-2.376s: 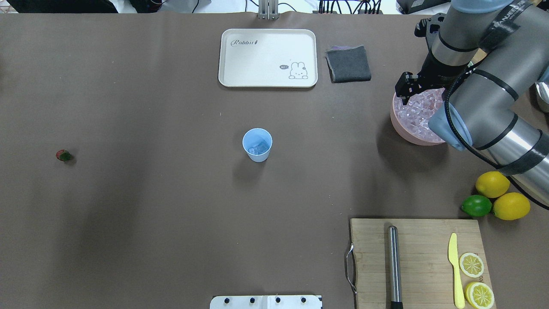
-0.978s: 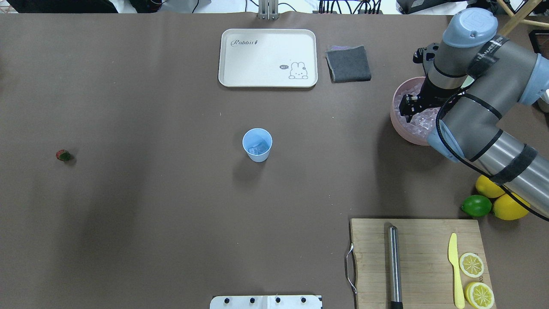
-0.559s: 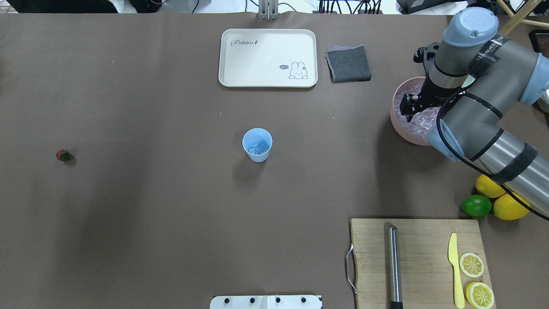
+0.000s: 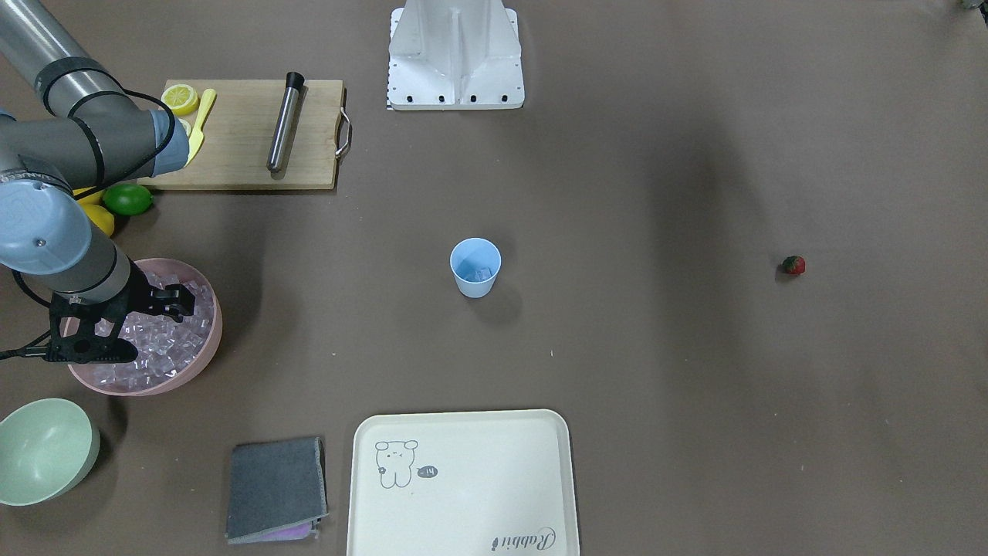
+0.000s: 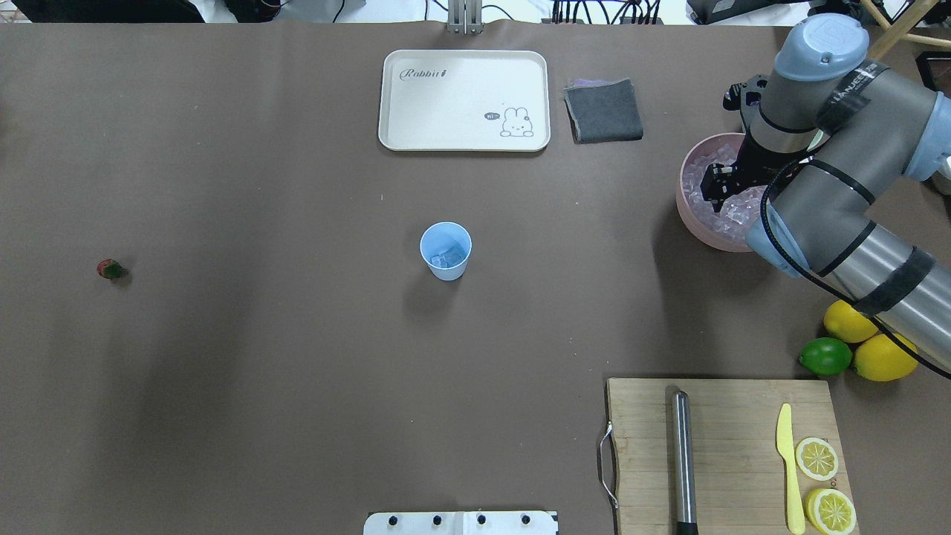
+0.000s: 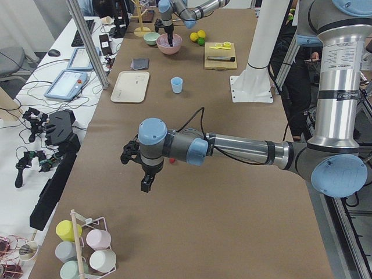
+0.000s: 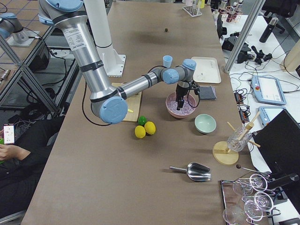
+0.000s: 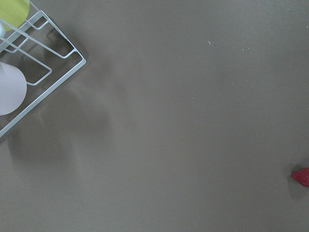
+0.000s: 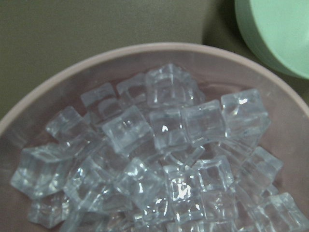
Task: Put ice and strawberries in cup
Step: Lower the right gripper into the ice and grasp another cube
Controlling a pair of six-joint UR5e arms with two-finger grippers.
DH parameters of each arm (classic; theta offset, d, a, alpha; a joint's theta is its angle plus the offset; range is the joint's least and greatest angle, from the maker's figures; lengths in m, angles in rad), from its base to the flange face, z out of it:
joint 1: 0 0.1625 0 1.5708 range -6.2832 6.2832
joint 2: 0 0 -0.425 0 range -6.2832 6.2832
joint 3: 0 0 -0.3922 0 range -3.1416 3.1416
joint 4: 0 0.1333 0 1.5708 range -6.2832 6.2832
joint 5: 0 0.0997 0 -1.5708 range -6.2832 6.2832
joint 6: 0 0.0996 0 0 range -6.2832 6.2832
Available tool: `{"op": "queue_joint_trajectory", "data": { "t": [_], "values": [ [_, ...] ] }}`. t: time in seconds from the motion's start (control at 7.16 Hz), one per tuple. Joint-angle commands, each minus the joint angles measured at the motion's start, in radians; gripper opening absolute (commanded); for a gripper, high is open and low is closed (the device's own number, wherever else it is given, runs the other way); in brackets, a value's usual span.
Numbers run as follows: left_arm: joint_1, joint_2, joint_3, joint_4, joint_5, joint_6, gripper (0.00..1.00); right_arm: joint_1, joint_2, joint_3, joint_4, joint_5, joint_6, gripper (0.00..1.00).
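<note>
Strawberry (image 5: 111,269): one, on counter (image 5: 297,349).
Cup (image 5: 449,273): one, holding ice (image 5: 447,257).
Pink bowl (image 5: 702,235): one, heaped ice; right hand (image 5: 713,192) inside, opening unclear.

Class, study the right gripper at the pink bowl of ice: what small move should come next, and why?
Probably close on one cube of ice and lift. The right gripper sits low among the cubes in the pink bowl; the cup holds only a few. Whether the jaws are shut cannot be told.
</note>
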Motion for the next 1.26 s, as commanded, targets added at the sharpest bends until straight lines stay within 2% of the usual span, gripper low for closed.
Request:
{"op": "queue_joint_trajectory", "data": {
  "t": [0.0, 0.28, 0.42, 0.98, 1.12],
  "values": [
    [0.0, -0.001, 0.001, 0.0, 0.001, 0.001, 0.98, -0.001, -0.004, -0.001, 0.0, 0.0, -0.001, 0.66],
    [0.002, -0.006, 0.002, 0.0, 0.002, -0.002, 0.98, -0.001, -0.006, 0.0, 0.0, 0.005, -0.007, 0.07],
    [0.0, -0.006, 0.002, 0.0, 0.002, -0.002, 0.98, 0.002, -0.006, 0.002, -0.004, 0.011, -0.02, 0.0],
    [0.005, -0.008, -0.001, 0.0, 0.001, -0.002, 0.98, 0.074, 0.002, 0.012, -0.017, 0.018, -0.095, 0.0],
    [0.005, -0.008, -0.002, 0.0, 0.001, -0.002, 0.98, 0.092, 0.025, 0.018, -0.014, 0.049, -0.096, 0.0]
  ]
}}
